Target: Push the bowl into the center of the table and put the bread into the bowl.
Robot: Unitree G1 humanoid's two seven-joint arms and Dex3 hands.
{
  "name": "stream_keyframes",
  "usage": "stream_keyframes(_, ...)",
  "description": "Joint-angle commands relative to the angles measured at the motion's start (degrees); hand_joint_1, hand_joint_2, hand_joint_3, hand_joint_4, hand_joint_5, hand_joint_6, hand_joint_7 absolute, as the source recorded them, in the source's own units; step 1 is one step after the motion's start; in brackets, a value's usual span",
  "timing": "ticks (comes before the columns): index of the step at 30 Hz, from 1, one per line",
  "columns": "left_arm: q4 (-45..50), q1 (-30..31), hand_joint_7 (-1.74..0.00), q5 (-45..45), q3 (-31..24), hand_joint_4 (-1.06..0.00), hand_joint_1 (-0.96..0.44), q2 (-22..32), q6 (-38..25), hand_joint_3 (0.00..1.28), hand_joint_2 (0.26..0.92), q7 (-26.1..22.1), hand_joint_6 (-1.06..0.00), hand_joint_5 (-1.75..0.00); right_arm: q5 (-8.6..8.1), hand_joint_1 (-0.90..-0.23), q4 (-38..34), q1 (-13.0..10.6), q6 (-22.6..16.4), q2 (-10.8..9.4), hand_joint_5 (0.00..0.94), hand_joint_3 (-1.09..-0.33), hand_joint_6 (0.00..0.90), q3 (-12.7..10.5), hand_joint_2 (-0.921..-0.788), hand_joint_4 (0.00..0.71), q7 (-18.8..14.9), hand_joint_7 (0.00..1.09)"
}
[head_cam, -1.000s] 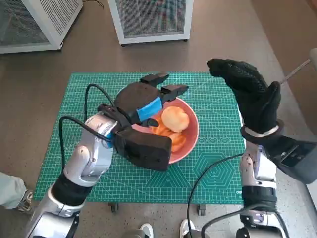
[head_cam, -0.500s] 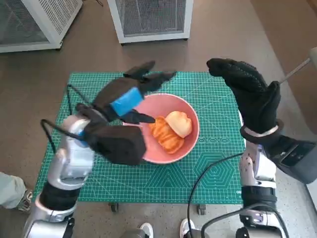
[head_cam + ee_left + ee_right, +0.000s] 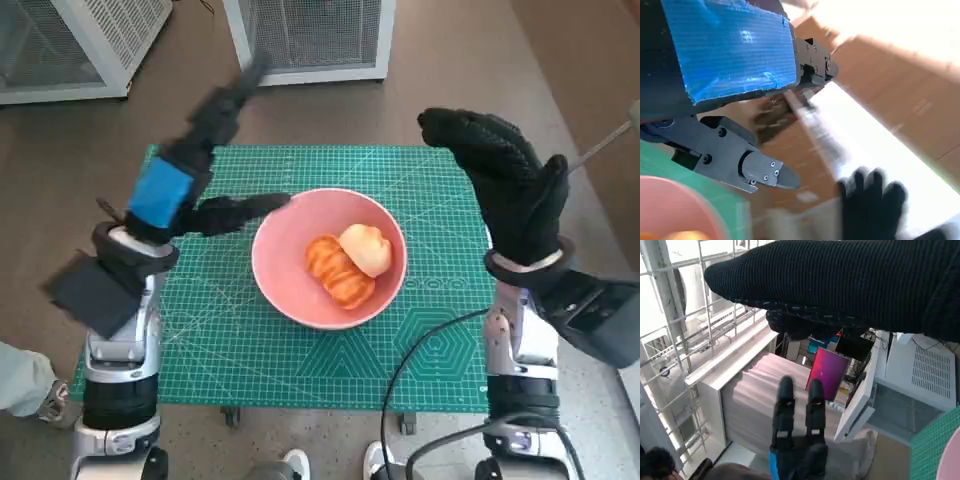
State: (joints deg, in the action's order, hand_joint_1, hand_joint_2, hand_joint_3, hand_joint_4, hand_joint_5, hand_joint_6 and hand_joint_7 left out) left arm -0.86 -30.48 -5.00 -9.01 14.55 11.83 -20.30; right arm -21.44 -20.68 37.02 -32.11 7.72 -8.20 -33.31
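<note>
A pink bowl [image 3: 285,250] stands near the middle of the green mat [image 3: 220,340]. Two pieces of bread lie in it: an orange ridged one [image 3: 335,272] and a paler round bun [image 3: 365,248]. My left hand [image 3: 190,165] is raised above the mat's far left part, open, fingers spread and pointing away; its thumb reaches toward the bowl's left rim without clearly touching. My right hand [image 3: 505,185] is lifted over the mat's right edge, open and empty. In the left wrist view the left hand's fingers [image 3: 747,167] hold nothing, and the bowl's rim [image 3: 670,200] shows at a corner.
Two white mesh-sided cabinets [image 3: 310,35] [image 3: 70,45] stand on the floor beyond the table. A person's shoe [image 3: 55,405] shows by the table's near left corner. Black cables [image 3: 420,350] hang at the front edge by my right arm.
My left hand has lifted off the bowl and swung up and to the left, uncovering both breads. The bowl sits about where it was. The right hand has not moved.
</note>
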Motion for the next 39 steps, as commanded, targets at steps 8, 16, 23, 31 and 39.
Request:
stream_keyframes(8, -0.3, 2.8, -0.03, -6.5, -1.9, -0.13, -0.71, -0.4, 3.7, 0.35, 0.921, 0.2, -0.18, -0.04, 1.92, -0.718, 3.4, 0.2, 3.3, 0.0, 0.0, -0.805, 0.111, 0.7, -0.921, 0.207, 3.9, 0.36)
stream_keyframes(16, -1.1, 2.6, -0.04, -7.0, -1.7, -0.14, -0.68, 0.5, 6.8, 0.36, 0.921, -0.8, -0.19, -0.03, 2.92, -0.714, 2.3, 1.9, 2.0, 0.0, 0.001, -0.802, 0.107, 0.5, -0.921, 0.209, 5.3, 0.37)
stream_keyframes(23, -1.8, 1.7, -0.04, -8.4, -1.7, -0.14, -0.68, 1.6, 7.9, 0.4, 0.921, -2.7, -0.21, -0.02, 3.96, -0.701, 0.8, 3.3, 1.0, 0.6, 0.0, -0.83, 0.112, 0.5, -0.921, 0.192, 5.5, 0.36)
stream_keyframes(31, -3.1, 0.6, -0.04, -9.6, -2.1, -0.13, -0.68, 2.3, 8.9, 0.43, 0.921, -4.0, -0.21, -0.01, 3.19, -0.698, 0.1, 4.0, 1.6, 0.8, 0.001, -0.837, 0.116, 0.4, -0.921, 0.178, 4.9, 0.35)
stream_keyframes(39, -3.9, -0.2, -0.04, -8.9, -1.9, -0.13, -0.67, 2.7, 9.3, 0.43, 0.921, -3.7, -0.22, -0.01, 3.51, -0.708, 0.4, 4.4, 2.6, 0.8, 0.006, -0.83, 0.124, 0.7, -0.921, 0.189, 5.2, 0.35)
